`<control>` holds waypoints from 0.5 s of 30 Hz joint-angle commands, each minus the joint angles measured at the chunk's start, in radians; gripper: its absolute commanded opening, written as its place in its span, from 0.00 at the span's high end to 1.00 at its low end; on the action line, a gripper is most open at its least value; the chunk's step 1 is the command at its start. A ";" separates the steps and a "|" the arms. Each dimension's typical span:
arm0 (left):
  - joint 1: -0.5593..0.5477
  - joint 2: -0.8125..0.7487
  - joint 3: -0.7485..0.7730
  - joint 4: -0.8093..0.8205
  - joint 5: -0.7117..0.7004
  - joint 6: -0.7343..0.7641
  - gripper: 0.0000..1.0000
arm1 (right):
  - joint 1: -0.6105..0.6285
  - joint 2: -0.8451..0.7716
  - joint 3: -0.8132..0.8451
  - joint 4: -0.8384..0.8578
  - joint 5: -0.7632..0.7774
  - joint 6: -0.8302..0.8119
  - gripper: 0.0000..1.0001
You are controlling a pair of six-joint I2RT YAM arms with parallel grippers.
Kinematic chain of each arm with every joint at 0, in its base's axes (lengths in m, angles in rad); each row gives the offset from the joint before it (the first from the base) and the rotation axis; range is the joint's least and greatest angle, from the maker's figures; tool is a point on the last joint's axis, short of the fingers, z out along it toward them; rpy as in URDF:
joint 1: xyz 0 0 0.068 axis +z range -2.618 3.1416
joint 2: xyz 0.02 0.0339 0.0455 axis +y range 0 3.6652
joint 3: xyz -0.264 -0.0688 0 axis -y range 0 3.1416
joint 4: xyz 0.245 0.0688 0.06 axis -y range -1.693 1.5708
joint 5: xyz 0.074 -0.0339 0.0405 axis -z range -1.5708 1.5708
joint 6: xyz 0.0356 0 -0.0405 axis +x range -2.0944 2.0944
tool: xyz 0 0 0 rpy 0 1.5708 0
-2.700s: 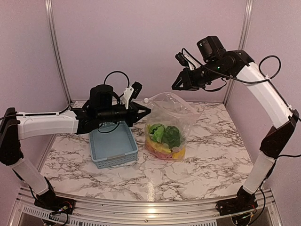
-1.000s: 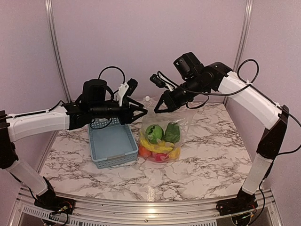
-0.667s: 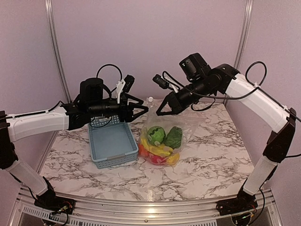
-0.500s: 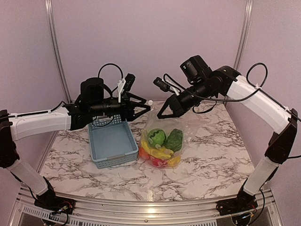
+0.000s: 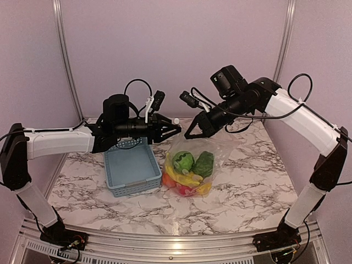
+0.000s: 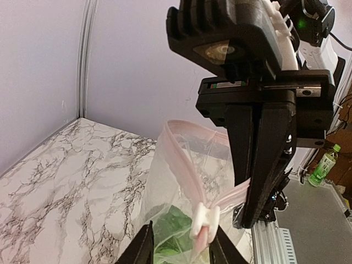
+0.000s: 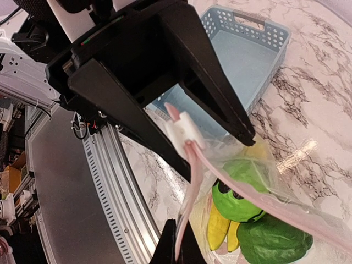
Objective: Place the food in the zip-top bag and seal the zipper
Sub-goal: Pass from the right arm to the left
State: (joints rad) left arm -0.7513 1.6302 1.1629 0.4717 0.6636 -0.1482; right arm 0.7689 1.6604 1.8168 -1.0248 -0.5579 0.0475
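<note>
top external view: marble surface (image 5: 247,181) spans the frame. the left arm (image 5: 60,144) reaches in from the left and the right arm (image 5: 297,113) from the right, and they meet above the middle of the surface.

the zip-top bag (image 5: 215,146) stands on the surface just right of a grey-blue mesh basket (image 5: 132,168). its lower part rests on the marble and its mouth is held up in the air between the two tools. the food (image 5: 187,165) lies inside the bag at the bottom: two green pieces on top, yellow banana shapes and red and orange pieces under them.

the zipper (image 6: 184,165) runs as a pinkish-white strip along the raised mouth. in the left wrist view the two sides of the strip stand apart at the far end, so the mouth is not sealed there.

the right tool (image 5: 188,135) is clamped on the zipper strip, fingers pressed together with the strip pinched between them; both wrist views show this.

the left tool (image 5: 177,126) faces it from the other side. its fingers stand apart, one on each side of the small white slider tab (image 7: 184,132) at the end of the strip. the right wrist view shows a gap between one finger and the tab.
</note>
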 commanded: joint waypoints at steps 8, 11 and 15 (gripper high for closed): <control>0.038 0.021 0.010 0.069 0.052 -0.010 0.81 | 0.003 0.011 0.053 -0.028 0.121 0.001 1.00; 0.043 0.013 -0.002 0.078 0.060 -0.014 0.89 | 0.003 0.016 0.055 -0.033 0.136 0.001 1.00; 0.046 0.010 -0.004 0.070 0.058 -0.016 0.96 | 0.003 0.038 0.084 -0.050 0.191 0.003 1.00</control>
State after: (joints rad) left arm -0.7155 1.6505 1.1641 0.5194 0.7078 -0.1612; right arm 0.7692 1.6718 1.8397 -1.0367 -0.4343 0.0502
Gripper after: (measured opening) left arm 0.051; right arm 0.003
